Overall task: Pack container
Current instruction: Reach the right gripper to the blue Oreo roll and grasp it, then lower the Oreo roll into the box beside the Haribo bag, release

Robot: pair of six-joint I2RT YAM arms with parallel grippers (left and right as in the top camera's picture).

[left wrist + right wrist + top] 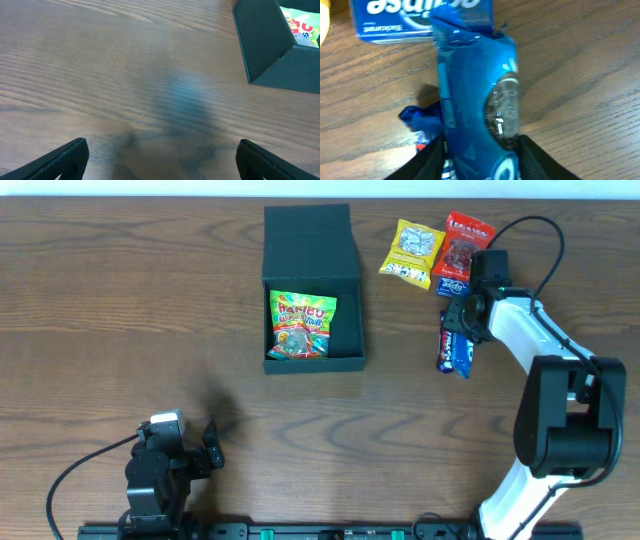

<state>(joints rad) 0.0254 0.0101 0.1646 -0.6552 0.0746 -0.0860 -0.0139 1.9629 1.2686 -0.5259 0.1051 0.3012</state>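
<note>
A blue snack packet [475, 100] fills the right wrist view, lying lengthwise between the jaws of the right gripper [482, 165], which pinch it from both sides. Just past its far end a flat blue pack with white lettering [420, 17] lies on the wooden tabletop [120, 300].

From overhead, the right gripper [460, 315] is at the right of the tabletop, with the blue snack packet [457, 350] under it and the flat blue pack [452, 283] just beyond. A yellow packet [413, 252] and a red packet [465, 245] lie side by side farther back.

The container [308, 240], a dark teal-green box, stands at the middle of the far half of the tabletop, well left of these packets, its flap lid folded open at the far side. A green gummy bag [300, 325] lies inside.

The left gripper [205, 448] is at the near left, well apart from the container. Its jaws are spread and empty [160, 160] over bare wood. A corner of the container [265, 45] and the green gummy bag [302, 27] show at the upper right of the left wrist view.
</note>
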